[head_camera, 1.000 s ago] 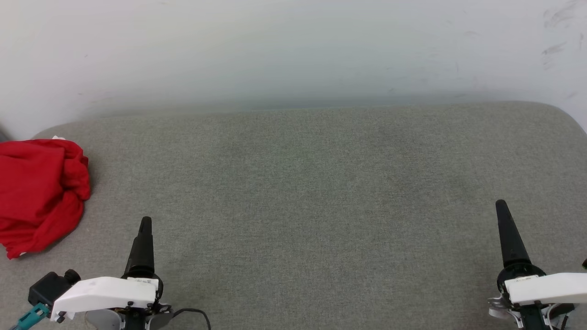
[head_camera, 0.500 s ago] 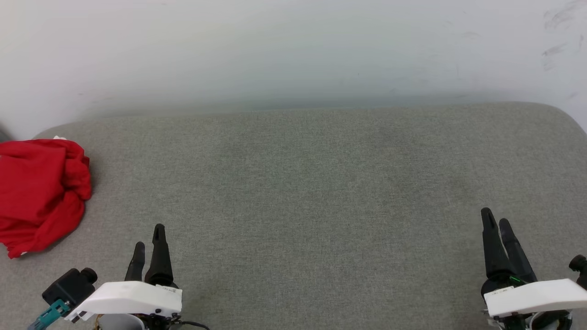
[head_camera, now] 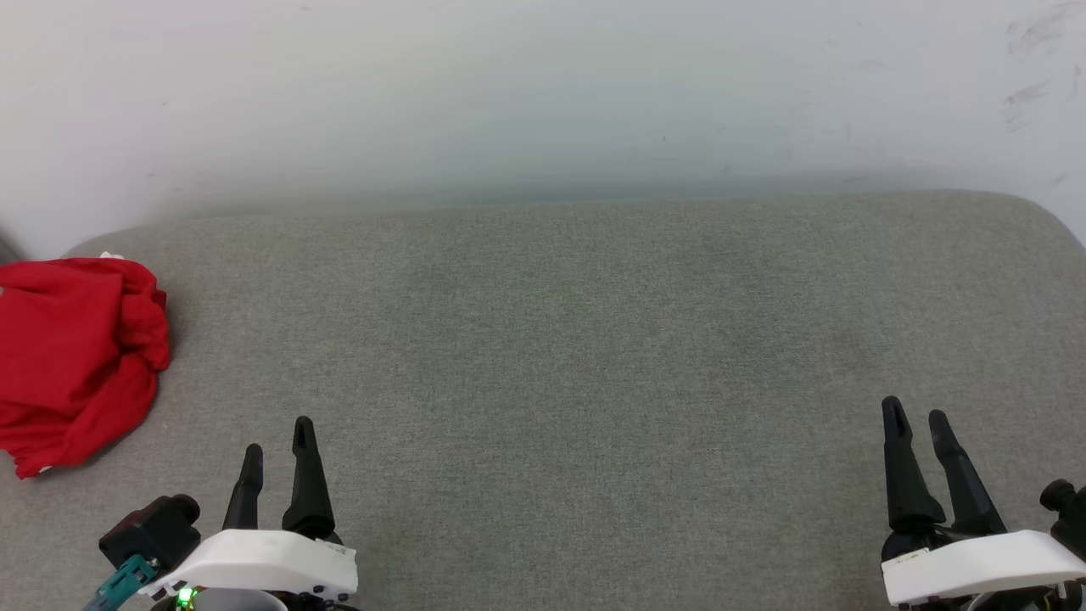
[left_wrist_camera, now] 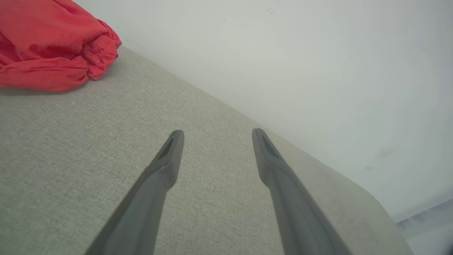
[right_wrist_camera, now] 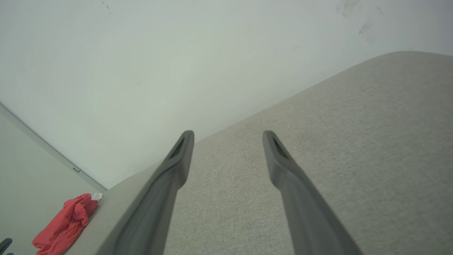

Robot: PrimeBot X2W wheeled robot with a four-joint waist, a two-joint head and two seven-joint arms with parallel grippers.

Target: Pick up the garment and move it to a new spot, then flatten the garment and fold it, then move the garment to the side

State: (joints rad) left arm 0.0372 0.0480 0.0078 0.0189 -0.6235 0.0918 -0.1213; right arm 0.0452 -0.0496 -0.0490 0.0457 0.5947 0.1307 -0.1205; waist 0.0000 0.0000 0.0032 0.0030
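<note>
The garment [head_camera: 72,361] lies as a crumpled red heap at the far left of the grey cushion [head_camera: 577,339], a sliver of white showing at its top; its print is hidden. It fills the upper left of the left wrist view as red folds [left_wrist_camera: 49,46], and appears small at the lower left of the right wrist view [right_wrist_camera: 65,225]. My left gripper [head_camera: 277,440] hovers open near the front left, to the right of the garment and apart from it. My right gripper [head_camera: 916,416] hovers open at the front right, holding nothing.
A pale wall [head_camera: 543,93] rises directly behind the cushion. The cushion's rounded right corner [head_camera: 1048,216] and left back corner [head_camera: 93,246] mark its limits. Bare grey fabric spans the space between the two grippers.
Both grippers turned while staying open, and both drew back slightly toward the front edge. The garment stayed put.
</note>
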